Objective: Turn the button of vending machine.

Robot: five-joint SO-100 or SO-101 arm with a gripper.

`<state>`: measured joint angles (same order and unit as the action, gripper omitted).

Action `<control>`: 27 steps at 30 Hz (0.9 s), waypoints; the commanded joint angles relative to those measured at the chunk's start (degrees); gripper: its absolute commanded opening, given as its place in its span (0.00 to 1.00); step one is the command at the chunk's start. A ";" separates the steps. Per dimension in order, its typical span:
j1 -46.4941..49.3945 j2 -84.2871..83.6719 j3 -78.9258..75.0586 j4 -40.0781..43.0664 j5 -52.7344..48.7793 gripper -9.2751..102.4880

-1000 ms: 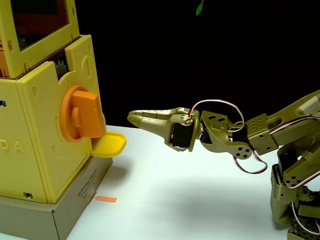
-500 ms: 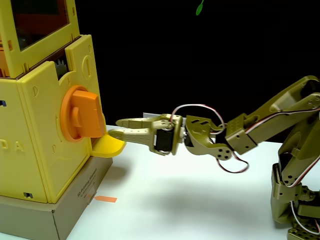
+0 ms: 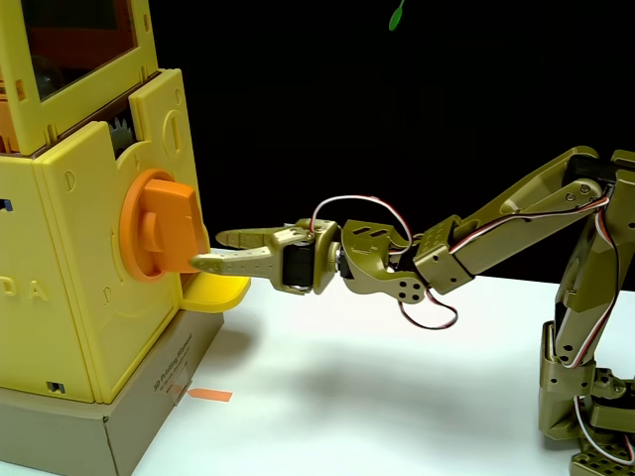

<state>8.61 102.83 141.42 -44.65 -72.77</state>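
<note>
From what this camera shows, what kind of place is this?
Probably a hobby or lab demo bench, not a real shop: a toy yellow vending machine on a cardboard base, a small robot arm on a white table, and a black backdrop.

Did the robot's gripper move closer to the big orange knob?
Yes. The gripper has moved left toward the orange knob on the yellow vending machine, and its lower fingertip now reaches the knob's lower edge.

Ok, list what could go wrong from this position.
1. The hand is open and low, its lower finger at the bottom edge of the button; closing here may pinch only a corner of the bar and slip.
2. The yellow tray sits directly beneath the hand; dipping further could knock it.
3. Pushing ahead could shove the vending machine back.
</note>
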 commanded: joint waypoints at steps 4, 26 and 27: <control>0.35 -3.69 -8.44 0.09 -1.32 0.40; 0.44 -11.69 -17.14 -1.05 -6.77 0.26; 0.44 -11.43 -17.05 -1.14 -6.77 0.26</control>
<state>8.61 90.79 126.74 -44.91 -79.10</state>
